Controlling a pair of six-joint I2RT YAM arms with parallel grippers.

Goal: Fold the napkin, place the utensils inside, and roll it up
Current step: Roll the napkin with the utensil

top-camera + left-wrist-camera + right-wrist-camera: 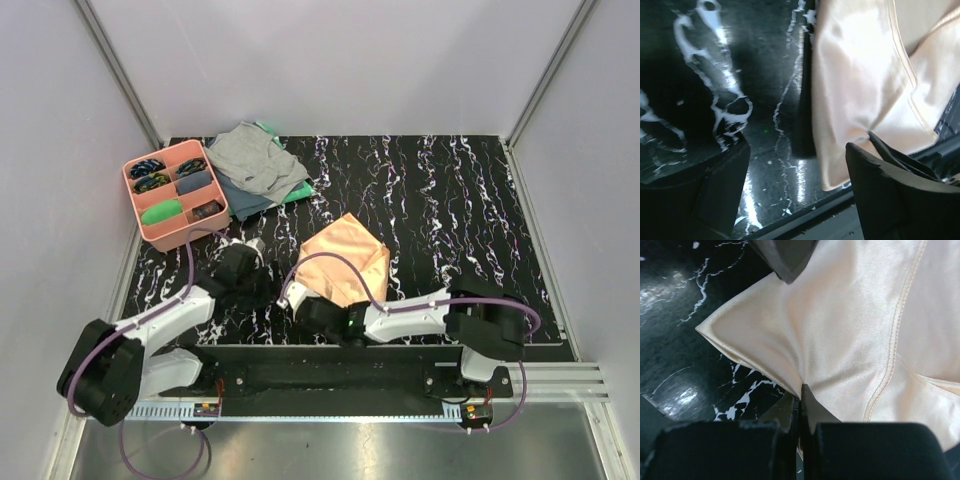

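While we count one napkin [348, 258], peach, bunched near the middle of the bench [460, 200], right tool [801, 392] clamped on a fold of it, left tool [797, 170] spread apart just beside it, one pink tray [133, 205], one grey cloth [250, 155] far left.

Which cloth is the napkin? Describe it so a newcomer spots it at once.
On the black marbled table, look mid-width in the near half. The napkin is the cloth pinched in the right tool: shiny peach-orange, lying alone, unlike the grey cloth piled beside the pink tray.
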